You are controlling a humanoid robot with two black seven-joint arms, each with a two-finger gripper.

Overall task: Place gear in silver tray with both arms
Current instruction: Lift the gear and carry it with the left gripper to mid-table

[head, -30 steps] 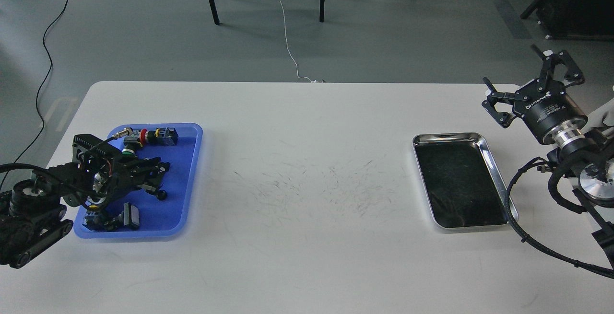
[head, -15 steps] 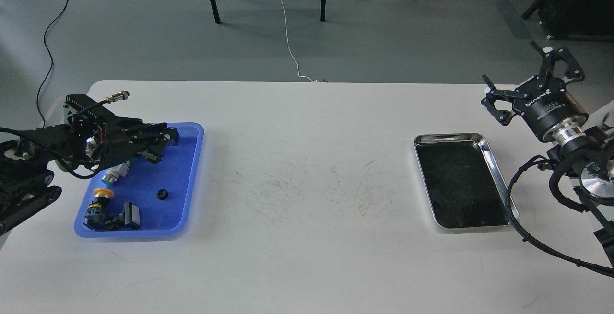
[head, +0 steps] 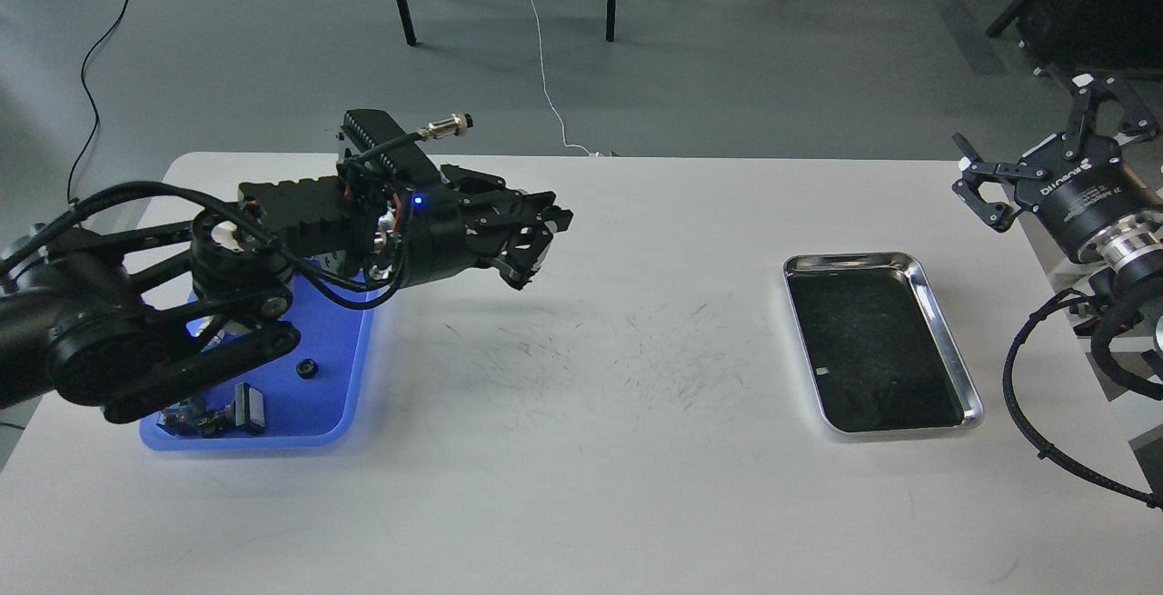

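The gear (head: 309, 368) is a small black ring lying in the blue tray (head: 332, 400) at the left. My left gripper (head: 534, 248) hangs above the bare table to the right of the blue tray, far from the gear. It is dark, and I cannot tell its fingers apart or whether it holds anything. The silver tray (head: 849, 260) lies empty on the right side of the table. My right gripper (head: 1045, 136) is open and empty, raised beyond the table's far right corner, behind and to the right of the silver tray.
The blue tray also holds a black switch part (head: 247, 409) near its front edge; my left arm (head: 164, 332) hides most of the tray. Black cables (head: 1045, 431) from the right arm hang over the table's right edge. Chair legs stand on the floor behind.
My left arm has swung up and to the right, from over the blue tray to over the table's middle left. The gear has stayed in the blue tray. My right gripper moved slightly right.
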